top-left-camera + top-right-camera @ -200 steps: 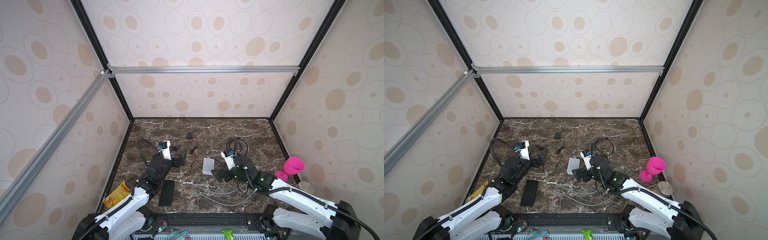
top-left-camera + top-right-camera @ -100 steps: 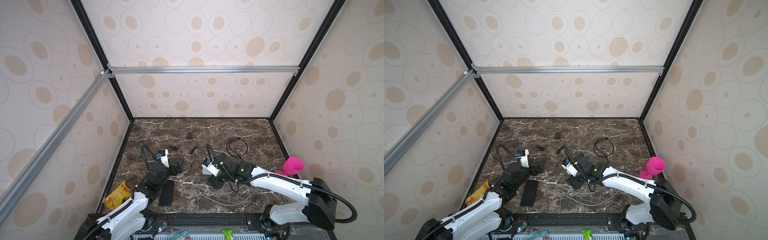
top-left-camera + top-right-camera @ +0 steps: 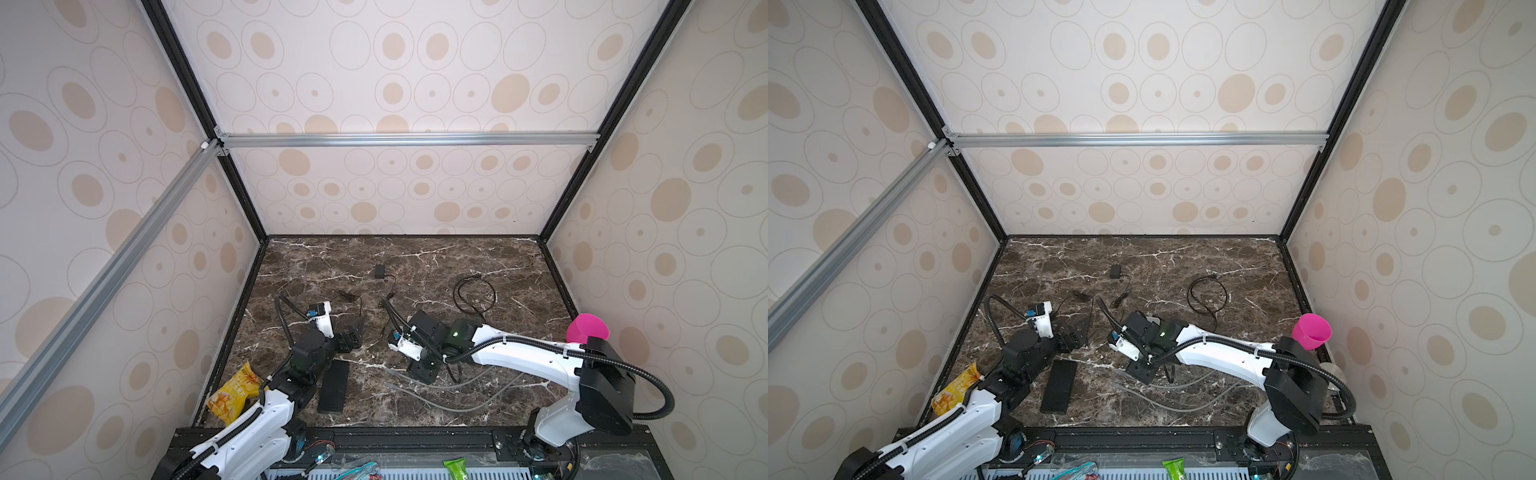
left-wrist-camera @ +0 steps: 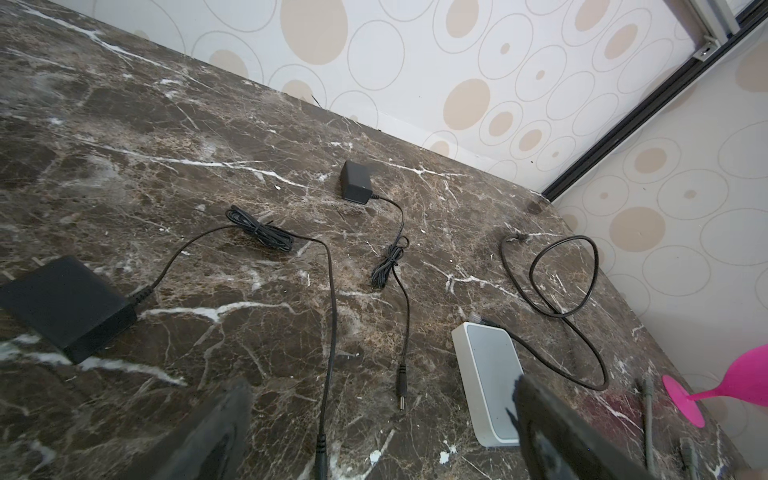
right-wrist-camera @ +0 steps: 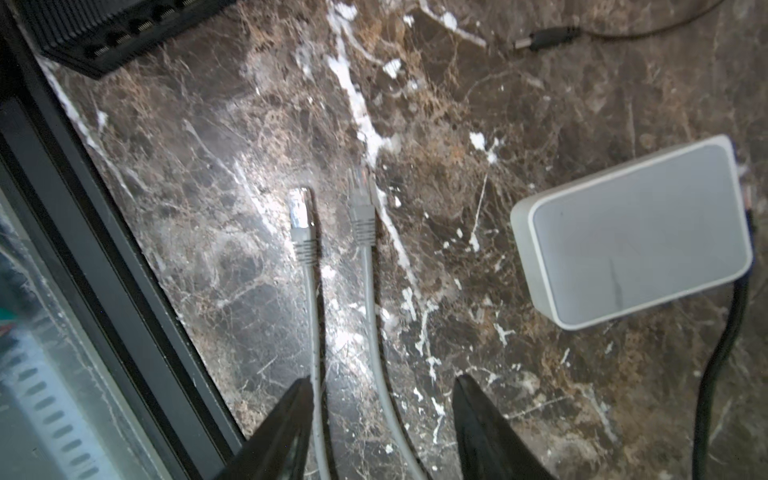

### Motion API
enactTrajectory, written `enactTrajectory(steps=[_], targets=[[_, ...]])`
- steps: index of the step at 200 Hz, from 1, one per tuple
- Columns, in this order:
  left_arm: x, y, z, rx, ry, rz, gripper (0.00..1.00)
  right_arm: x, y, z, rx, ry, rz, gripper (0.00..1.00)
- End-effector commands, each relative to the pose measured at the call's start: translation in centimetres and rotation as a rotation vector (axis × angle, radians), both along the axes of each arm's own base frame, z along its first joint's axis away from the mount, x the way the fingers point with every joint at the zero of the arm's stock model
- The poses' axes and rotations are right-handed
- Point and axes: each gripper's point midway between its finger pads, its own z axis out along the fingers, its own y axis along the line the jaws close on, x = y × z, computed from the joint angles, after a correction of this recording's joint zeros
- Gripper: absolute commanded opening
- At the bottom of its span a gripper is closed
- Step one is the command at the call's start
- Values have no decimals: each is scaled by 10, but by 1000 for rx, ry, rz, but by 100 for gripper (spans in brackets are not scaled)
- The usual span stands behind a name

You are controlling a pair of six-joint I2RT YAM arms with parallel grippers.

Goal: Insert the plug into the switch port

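Right wrist view puts the right gripper (image 5: 382, 419) low over the table (image 5: 540, 104), its fingers (image 5: 282, 436) about half apart and clamped on nothing. Two grey cables (image 5: 316, 332) run out side by side through the gap, one just beside a finger and the other nearer the middle. Each cable ends well ahead of the fingertips, one in a metal-tipped plug (image 5: 300, 212) and one in a clear plug (image 5: 360, 191). Both plugs lie flat with their long axes pointing nearly straight away from the gripper, so the fingers stand behind them over the cord, not over a plug body. Beyond the plugs, off to the metal-tipped one's side, lies a black box (image 5: 112, 29) with a row of ports on the edge turned toward them. On the other side sits a white box (image 5: 636, 232) with a dark cord at its far end. Which box is the switch I cannot tell for sure. In a top view the right arm is plainly the nearer one to the grey cables, while the left gripper (image 3: 353, 332), spread wide and empty, hangs well apart from them. Reaching a plug seems to call for a short advance along the cable's own line.
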Motion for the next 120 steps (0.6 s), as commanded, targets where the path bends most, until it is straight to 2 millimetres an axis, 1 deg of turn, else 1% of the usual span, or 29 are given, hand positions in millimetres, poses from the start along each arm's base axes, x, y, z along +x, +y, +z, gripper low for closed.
enactTrajectory(steps=[1,14,25,45,58,63,75,91,108,120], targets=[[1,10,3,-29,2,56,98,2,-6,4,27,-31,-70,59],[1,14,0,-36,15,66,98,14,-2,7,44,-67,-147,60],[1,16,-2,-44,23,70,98,22,10,12,78,-73,-179,60],[1,21,-3,-62,23,79,98,35,47,29,187,-34,-233,60],[0,24,-4,-77,19,87,98,49,70,37,252,18,-304,60],[-1,24,-4,-82,16,87,97,55,77,39,279,46,-339,60],[-2,27,-2,-95,6,91,91,70,97,39,365,136,-409,59],[-4,31,-2,-109,-4,105,89,90,120,30,487,248,-467,55],[-6,35,1,-120,-17,116,87,110,137,14,527,319,-523,47],[-7,36,0,-125,-20,116,88,118,149,7,549,348,-532,46]])
